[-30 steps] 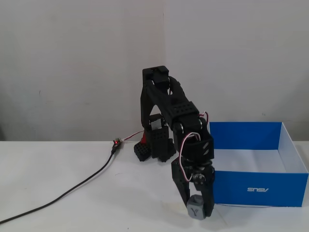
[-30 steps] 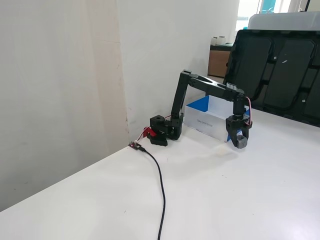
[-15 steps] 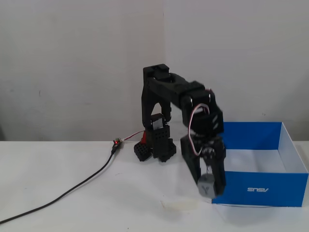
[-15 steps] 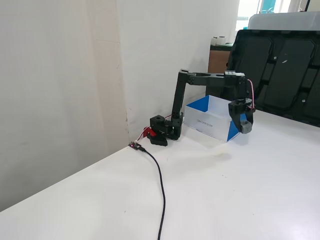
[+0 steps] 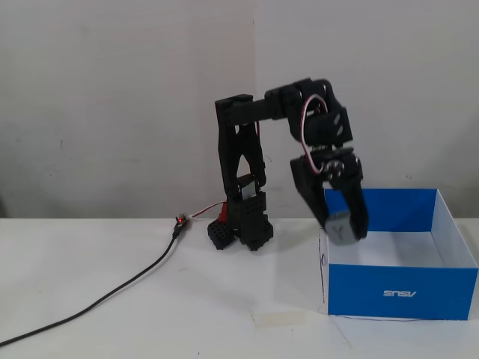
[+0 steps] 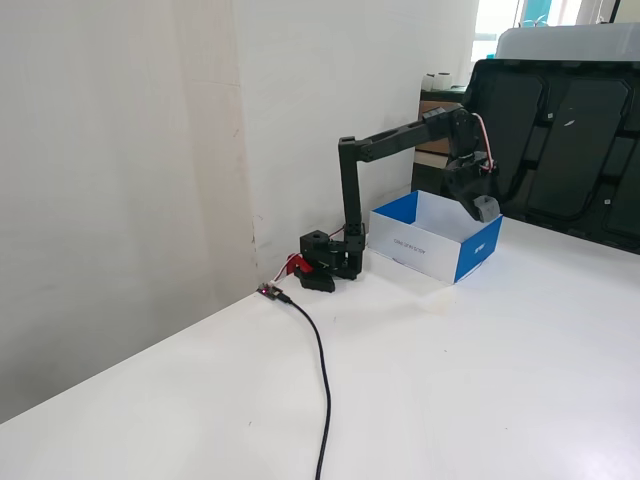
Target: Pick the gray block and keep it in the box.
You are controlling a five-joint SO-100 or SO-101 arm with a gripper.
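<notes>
The blue box (image 5: 402,291) with white lettering stands on the table at the right of a fixed view; it also shows in the other fixed view (image 6: 478,255). My gripper (image 5: 343,230) hangs over the box's left part, fingers pointing down, shut on the gray block (image 5: 343,226). In the other fixed view the gripper (image 6: 486,210) holds the gray block (image 6: 487,208) just above the box's rim. The block does not touch the box floor.
The arm's black base (image 5: 243,221) stands left of the box. A black cable (image 5: 112,292) runs from the base across the white table to the front left. A dark panel (image 6: 570,150) stands behind the box in the other fixed view.
</notes>
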